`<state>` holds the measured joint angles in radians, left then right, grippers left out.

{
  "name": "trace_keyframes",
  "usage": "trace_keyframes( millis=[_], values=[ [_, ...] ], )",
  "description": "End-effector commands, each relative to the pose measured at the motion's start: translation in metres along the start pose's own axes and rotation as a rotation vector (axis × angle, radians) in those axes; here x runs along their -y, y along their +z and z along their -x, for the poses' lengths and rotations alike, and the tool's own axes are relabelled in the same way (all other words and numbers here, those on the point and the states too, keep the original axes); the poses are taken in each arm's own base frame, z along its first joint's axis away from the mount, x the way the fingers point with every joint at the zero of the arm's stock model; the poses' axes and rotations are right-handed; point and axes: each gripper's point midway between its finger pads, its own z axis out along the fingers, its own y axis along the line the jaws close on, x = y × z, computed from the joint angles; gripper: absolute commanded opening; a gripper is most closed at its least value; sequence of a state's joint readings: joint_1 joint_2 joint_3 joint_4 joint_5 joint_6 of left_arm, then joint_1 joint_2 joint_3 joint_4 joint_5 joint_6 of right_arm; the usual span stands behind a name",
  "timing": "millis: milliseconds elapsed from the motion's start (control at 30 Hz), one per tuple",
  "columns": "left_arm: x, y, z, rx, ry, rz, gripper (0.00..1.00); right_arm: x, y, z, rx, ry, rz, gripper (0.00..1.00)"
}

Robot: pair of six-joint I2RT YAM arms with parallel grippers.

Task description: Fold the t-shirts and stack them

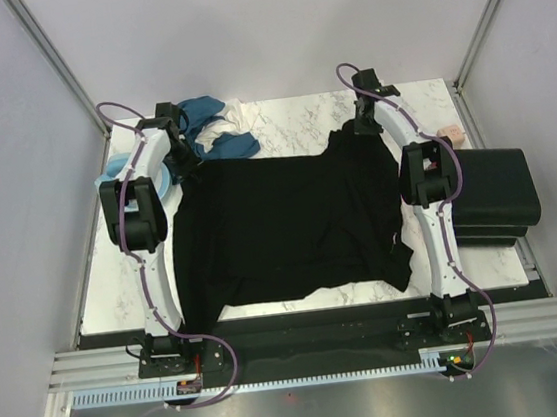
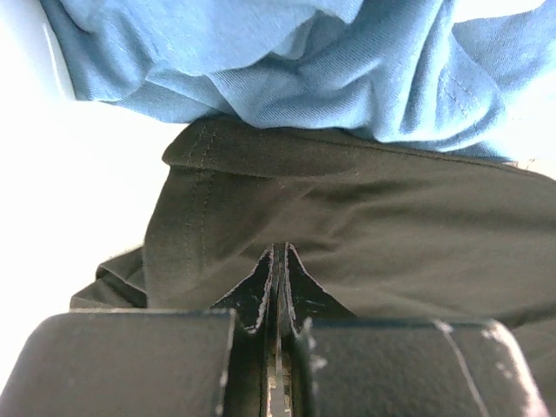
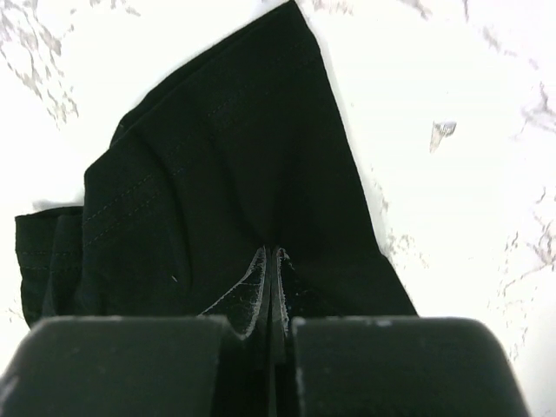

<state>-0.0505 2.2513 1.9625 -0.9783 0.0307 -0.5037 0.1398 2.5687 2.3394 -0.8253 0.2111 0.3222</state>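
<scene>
Both far corners of the black t-shirt [image 1: 290, 217] pinched
The left gripper [image 2: 278, 269] clamps its hem beside a blue t-shirt [image 2: 287, 61]; the right gripper [image 3: 271, 269] clamps the opposite corner.

A black t-shirt [image 1: 290, 217] covers the middle of the tabletop [image 1: 298, 118]; its far edge lies bare. Blue shirts [image 1: 210, 116] crowd the far-left corner; a black stack [image 1: 493, 189] blocks the right.
</scene>
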Motion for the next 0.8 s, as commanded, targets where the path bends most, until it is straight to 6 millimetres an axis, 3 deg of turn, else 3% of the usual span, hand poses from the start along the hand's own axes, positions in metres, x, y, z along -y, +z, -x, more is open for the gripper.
trace_keyframes(
  millis=[0, 300, 333, 367, 433, 500, 533, 567, 633, 667, 700, 733, 767],
  values=[
    [0.001, -0.009, 0.003, 0.018, 0.034, 0.008, 0.02, 0.018, 0.033, -0.02, -0.065, 0.0, -0.059, 0.0],
    [-0.006, -0.014, -0.002, 0.02, 0.048, 0.041, 0.02, 0.012, 0.041, 0.002, -0.019, 0.034, 0.03, 0.0],
    [-0.006, -0.014, -0.001, 0.021, 0.054, 0.041, 0.02, 0.011, 0.041, 0.005, -0.012, 0.039, 0.046, 0.02],
    [-0.006, -0.015, -0.001, 0.021, 0.057, 0.037, 0.02, 0.006, 0.039, 0.007, -0.006, 0.039, 0.068, 0.16],
    [-0.005, -0.019, 0.0, 0.028, 0.065, 0.034, 0.02, -0.002, 0.033, 0.014, 0.009, 0.045, 0.115, 0.21],
    [-0.003, -0.022, 0.001, 0.032, 0.068, 0.023, 0.02, -0.009, 0.018, 0.027, 0.046, 0.046, 0.156, 0.37],
    [-0.002, -0.028, 0.003, 0.046, 0.066, 0.016, 0.11, -0.01, 0.01, 0.036, 0.072, 0.05, 0.171, 0.44],
    [-0.001, -0.033, 0.004, 0.054, 0.065, 0.011, 0.15, -0.013, -0.014, 0.059, 0.14, 0.052, 0.198, 0.43],
    [0.002, -0.044, 0.008, 0.079, 0.061, 0.0, 0.2, -0.014, -0.041, 0.08, 0.206, 0.046, 0.217, 0.42],
    [0.004, -0.057, 0.011, 0.105, 0.062, -0.016, 0.2, -0.013, -0.07, 0.1, 0.263, 0.052, 0.232, 0.44],
    [0.005, -0.067, 0.011, 0.118, 0.067, -0.025, 0.2, -0.01, -0.085, 0.107, 0.286, 0.053, 0.243, 0.44],
    [0.002, -0.074, 0.006, 0.111, 0.082, -0.022, 0.2, -0.01, -0.122, 0.123, 0.342, 0.051, 0.277, 0.44],
    [0.002, -0.101, 0.004, 0.15, 0.091, -0.041, 0.2, -0.004, -0.137, 0.127, 0.358, 0.054, 0.278, 0.44]
  ],
)
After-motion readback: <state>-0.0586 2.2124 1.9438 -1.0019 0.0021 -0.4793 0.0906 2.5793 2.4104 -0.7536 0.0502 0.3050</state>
